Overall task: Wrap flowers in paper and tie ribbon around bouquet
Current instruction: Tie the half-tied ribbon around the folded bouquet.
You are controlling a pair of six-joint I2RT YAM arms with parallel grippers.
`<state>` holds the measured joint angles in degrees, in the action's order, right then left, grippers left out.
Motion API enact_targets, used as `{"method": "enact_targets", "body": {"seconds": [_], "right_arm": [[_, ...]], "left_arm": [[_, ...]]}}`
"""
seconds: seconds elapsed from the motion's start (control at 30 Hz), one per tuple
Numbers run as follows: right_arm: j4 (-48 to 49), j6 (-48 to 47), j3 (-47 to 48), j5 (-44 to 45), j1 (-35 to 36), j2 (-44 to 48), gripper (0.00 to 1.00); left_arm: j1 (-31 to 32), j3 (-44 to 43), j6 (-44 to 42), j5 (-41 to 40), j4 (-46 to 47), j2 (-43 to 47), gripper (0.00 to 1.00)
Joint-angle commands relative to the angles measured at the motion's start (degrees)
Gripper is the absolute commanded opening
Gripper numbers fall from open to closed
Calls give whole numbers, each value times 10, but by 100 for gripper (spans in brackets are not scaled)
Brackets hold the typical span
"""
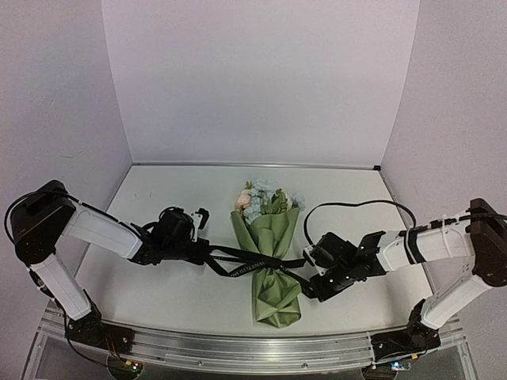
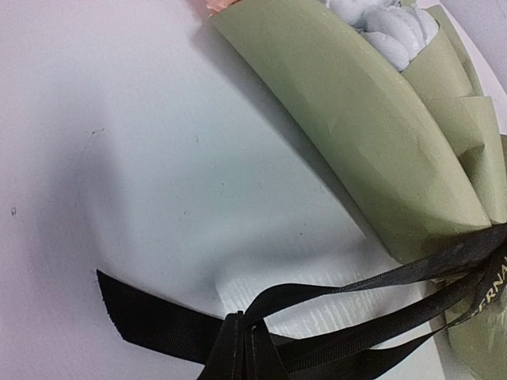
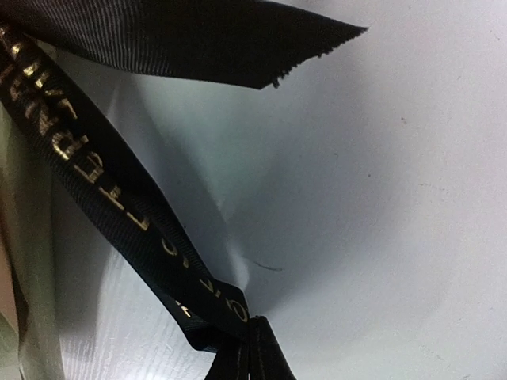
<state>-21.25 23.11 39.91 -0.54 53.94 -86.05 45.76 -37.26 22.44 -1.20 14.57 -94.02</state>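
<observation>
The bouquet [image 1: 274, 273] lies in the middle of the table, a cone of olive-green paper [image 1: 277, 231] with the pink and pale blue flowers [image 1: 261, 199] at its far end. The black ribbon [image 1: 247, 266] crosses the cone's waist. My left gripper [image 1: 207, 255] is just left of the cone, shut on the ribbon [image 2: 333, 297], whose loose tail [image 2: 142, 313] trails left. The paper [image 2: 372, 134] and a pale blue bloom [image 2: 388, 24] fill that view's upper right. My right gripper [image 1: 310, 286] is just right of the cone, shut on the lettered ribbon [image 3: 95, 174].
The white table [image 1: 174, 206] is closed in by lilac walls at the back and both sides. A black cable [image 1: 356, 204] loops above the right arm. An aluminium rail [image 1: 253, 342] runs along the near edge. A cut ribbon end [image 3: 238, 47] hangs across the right wrist view.
</observation>
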Motion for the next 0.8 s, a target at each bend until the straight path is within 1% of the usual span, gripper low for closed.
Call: {"method": "enact_targets", "body": {"seconds": [0.0,0.13,0.3,0.4,0.5,0.6,0.77], "right_arm": [[-11,55,12,71,12,-5,0],[-12,87,-13,130,11,10,0],[-14,148,-31,153,12,13,0],[-13,179,-44,180,11,19,0],[-12,191,-54,205,12,26,0],[-10,192,-51,202,12,30,0],[4,192,-29,156,25,11,0]], "left_arm": [[-12,-4,-9,-13,-25,22,0],[-27,0,-7,-14,-33,26,0],[-38,6,-7,-11,-29,30,0],[-41,6,-6,-10,-30,27,0],[-45,7,-5,-7,-29,27,0],[-49,10,-5,-6,-29,27,0],[-54,5,-18,22,-16,26,0]]}}
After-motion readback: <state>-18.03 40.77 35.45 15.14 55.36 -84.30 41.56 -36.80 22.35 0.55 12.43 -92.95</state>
